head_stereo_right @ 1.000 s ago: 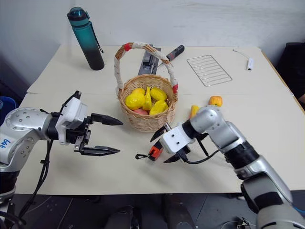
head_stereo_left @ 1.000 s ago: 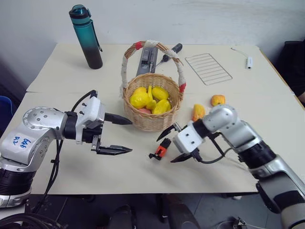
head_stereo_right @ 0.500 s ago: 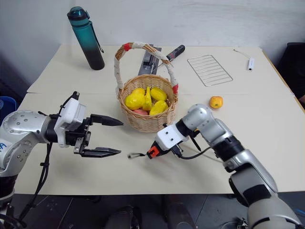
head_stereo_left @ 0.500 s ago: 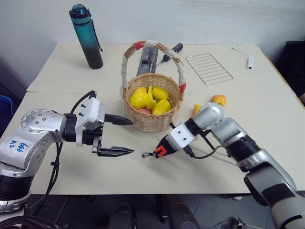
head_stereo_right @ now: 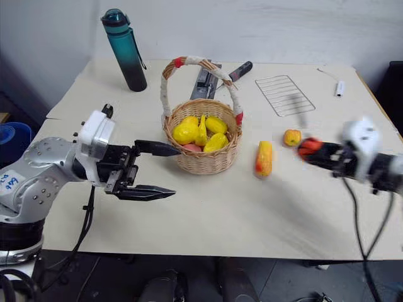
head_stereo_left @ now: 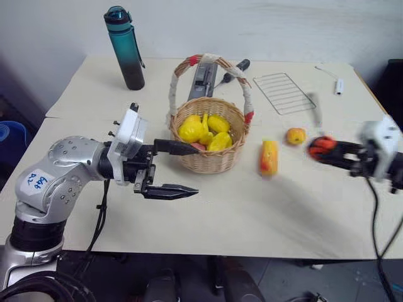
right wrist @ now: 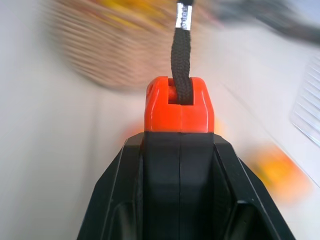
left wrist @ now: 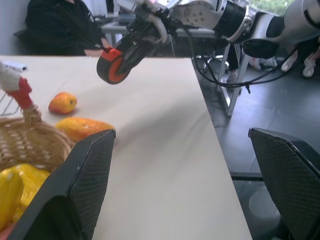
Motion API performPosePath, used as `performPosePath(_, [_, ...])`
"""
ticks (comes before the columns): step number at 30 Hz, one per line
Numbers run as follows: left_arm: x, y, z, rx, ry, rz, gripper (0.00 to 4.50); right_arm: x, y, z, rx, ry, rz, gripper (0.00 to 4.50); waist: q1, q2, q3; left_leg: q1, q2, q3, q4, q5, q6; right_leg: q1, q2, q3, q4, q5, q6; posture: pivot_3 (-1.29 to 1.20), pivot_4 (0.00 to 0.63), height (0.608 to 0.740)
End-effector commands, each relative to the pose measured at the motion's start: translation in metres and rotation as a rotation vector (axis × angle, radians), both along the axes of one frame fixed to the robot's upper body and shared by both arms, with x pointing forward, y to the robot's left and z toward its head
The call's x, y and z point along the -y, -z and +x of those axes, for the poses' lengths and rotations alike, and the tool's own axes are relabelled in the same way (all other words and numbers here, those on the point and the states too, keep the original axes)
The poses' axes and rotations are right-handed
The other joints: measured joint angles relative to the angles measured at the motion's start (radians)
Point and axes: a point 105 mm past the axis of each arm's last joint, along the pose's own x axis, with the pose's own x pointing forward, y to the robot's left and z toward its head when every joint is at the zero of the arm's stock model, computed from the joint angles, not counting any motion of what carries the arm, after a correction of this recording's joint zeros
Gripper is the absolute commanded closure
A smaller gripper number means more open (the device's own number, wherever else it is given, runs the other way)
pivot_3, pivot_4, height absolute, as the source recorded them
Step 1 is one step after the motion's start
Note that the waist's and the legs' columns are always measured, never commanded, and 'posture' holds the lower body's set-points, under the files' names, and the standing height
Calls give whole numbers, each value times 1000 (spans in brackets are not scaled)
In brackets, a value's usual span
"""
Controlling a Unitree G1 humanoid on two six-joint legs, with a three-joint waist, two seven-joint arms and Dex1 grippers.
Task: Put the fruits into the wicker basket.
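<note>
The wicker basket [head_stereo_left: 208, 157] stands mid-table with several yellow fruits [head_stereo_left: 203, 129] inside. On the table to its right lie an elongated yellow-and-red fruit [head_stereo_left: 269, 157] and a small round yellow-orange fruit [head_stereo_left: 296, 136]. My left gripper [head_stereo_left: 196, 170] is open, level, pointing right just left of the basket, with nothing between its fingers. My right gripper [head_stereo_left: 324, 150] is out at the far right, above the table, shut on the orange-and-black tape measure [right wrist: 179, 107], whose black strap sticks out. In the left wrist view I see the tape measure [left wrist: 114, 67] above both loose fruits.
A teal bottle [head_stereo_left: 126, 47] stands at the back left. A black tool [head_stereo_left: 204, 72] lies behind the basket, a wire rack [head_stereo_left: 283, 93] and a white cable [head_stereo_left: 339, 85] at the back right. A person in dark clothes [left wrist: 60, 25] sits beyond the table's right end.
My right gripper shut on the tape measure in front of the basket and swung far to the right with it, lifting it off the table. The left gripper edged right and up.
</note>
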Motion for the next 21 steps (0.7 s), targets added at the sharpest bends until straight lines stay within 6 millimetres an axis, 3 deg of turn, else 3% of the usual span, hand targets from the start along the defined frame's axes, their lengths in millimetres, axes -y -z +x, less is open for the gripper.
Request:
performPosePath(1, [8,-5,-5,51,50,7,0,58,25,-4,-22,277,-53,3409,-6,0,0,0,0,1,0,0,0,0,0,1,0,0,1,0,150,740])
performPosePath(6, [10,-6,-2,62,59,12,0,90,57,2,-44,477,-28,3409,-41,1,1,0,-1,4,0,2,1,0,1,5,1,2,4,0,150,740])
performPosePath(9, [9,-5,0,68,58,18,0,94,54,3,-30,514,40,2431,-55,1,1,0,-2,5,-2,4,0,1,1,7,3,3,5,0,150,740])
performPosePath(14, [6,-3,1,65,50,17,0,97,16,-2,59,520,98,682,-54,2,1,1,-1,4,-3,5,-2,1,2,7,3,1,6,0,150,740])
performPosePath(16, [5,-3,2,62,40,16,0,88,-8,-2,114,484,123,16,-53,2,1,1,-1,4,-3,5,-2,1,2,7,3,1,7,0,150,740])
performPosePath(18, [3,-3,4,60,28,14,0,63,-34,1,166,408,127,16,-54,2,1,1,-1,4,-3,5,-2,1,2,7,3,1,7,0,150,740])
performPosePath(21, [1,-4,5,60,15,13,0,11,-50,9,182,268,207,16,-57,2,1,0,0,4,-3,5,-3,1,3,7,3,1,7,0,150,740])
